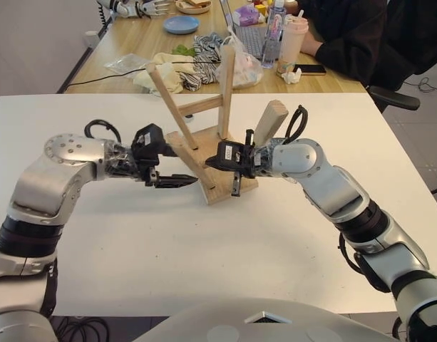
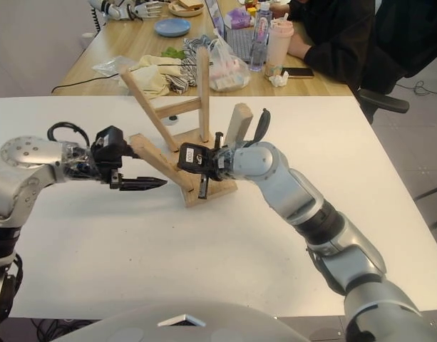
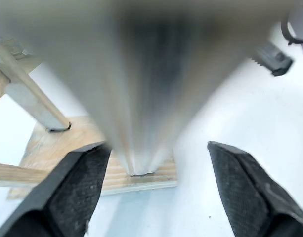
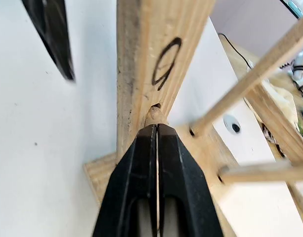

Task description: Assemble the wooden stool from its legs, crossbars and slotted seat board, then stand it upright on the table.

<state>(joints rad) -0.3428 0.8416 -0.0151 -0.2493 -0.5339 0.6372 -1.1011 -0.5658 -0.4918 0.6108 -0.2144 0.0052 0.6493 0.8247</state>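
The wooden stool lies upside down on the white table [image 1: 204, 256], its slotted seat board [image 1: 224, 191] flat and its legs pointing up. Two thin legs [image 1: 171, 103] [image 1: 227, 89] are joined by a crossbar [image 1: 200, 105]; a thicker leg [image 1: 269, 120] stands at the right. My left gripper [image 1: 177, 180] is open at the seat's left edge, its fingers [image 3: 77, 182] straddling the slanted front leg [image 1: 193, 162] without gripping it. My right gripper [image 4: 156, 127] is shut, empty, its tip pressed against a marked leg [image 4: 151, 59] just above the seat board.
Behind the white table stands a wooden table [image 1: 132, 50] with bags, cloth, a bottle, a cup, a phone and a blue plate [image 1: 181, 25]; a person sits at it. The near half of the white table is bare.
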